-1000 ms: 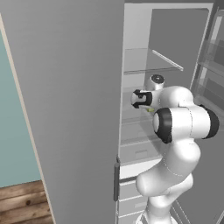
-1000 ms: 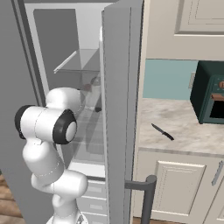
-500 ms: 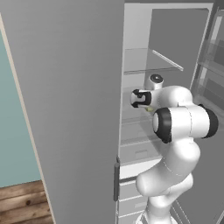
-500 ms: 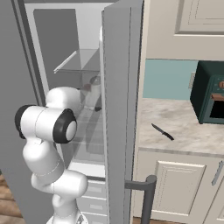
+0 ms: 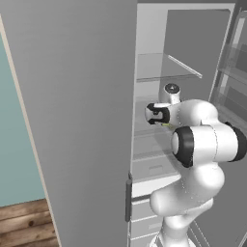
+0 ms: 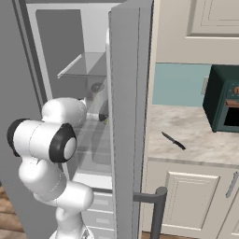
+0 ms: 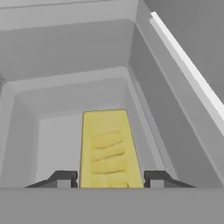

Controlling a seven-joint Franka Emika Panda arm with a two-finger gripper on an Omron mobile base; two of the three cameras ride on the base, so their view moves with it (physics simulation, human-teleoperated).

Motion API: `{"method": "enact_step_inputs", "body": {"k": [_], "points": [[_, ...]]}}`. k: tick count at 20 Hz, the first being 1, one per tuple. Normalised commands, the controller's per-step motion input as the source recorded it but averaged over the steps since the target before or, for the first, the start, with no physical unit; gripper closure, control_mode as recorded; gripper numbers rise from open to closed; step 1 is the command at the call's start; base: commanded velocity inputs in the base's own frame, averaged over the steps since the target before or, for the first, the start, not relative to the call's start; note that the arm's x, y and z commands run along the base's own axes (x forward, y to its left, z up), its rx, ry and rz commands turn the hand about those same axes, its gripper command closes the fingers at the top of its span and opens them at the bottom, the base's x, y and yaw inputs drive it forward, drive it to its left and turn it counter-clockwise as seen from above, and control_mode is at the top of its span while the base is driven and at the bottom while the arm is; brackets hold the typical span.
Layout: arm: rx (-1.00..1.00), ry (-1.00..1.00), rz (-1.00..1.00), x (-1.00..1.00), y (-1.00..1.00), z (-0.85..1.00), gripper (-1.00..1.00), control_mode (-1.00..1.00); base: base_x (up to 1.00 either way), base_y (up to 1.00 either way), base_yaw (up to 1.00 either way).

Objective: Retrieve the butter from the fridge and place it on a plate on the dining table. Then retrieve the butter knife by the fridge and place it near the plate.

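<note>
Hand view puts the claw (image 7: pixel 111 178) at the bottom centre of the frame, its two dark tips standing on the two sides of the butter (image 7: pixel 110 151), each tip against a long side of the yellow stick. I judge the claw clenched on the butter, though the contact itself is small in the picture. The butter lies lengthwise, pointing to the back wall of a pale grey fridge shelf (image 7: pixel 57 144), in the lower middle of the frame.

For doing this step well, I think the grip should be kept firm and the stick lifted only a little off the shelf before pulling back, so that it does not scrape or turn between the tips. The way out should be straight, because the shelf walls are close on both sides.

In the right base view, the open door of the fridge (image 6: pixel 128 116) stands in the centre, and the butter knife (image 6: pixel 173 140) lies on the counter (image 6: pixel 200 140) at the middle right, waiting for later.
</note>
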Motion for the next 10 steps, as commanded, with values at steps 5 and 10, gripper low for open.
{"method": "enact_step_inputs", "body": {"k": [5,10], "points": [[0.03,0.0,-0.11,-0.7,0.08,0.02,1.0,-1.0,0.0,0.0,0.0],[0.06,0.0,-0.06,-0.81,0.0,0.1,1.0,-1.0,0.0,0.0,0.0]]}}
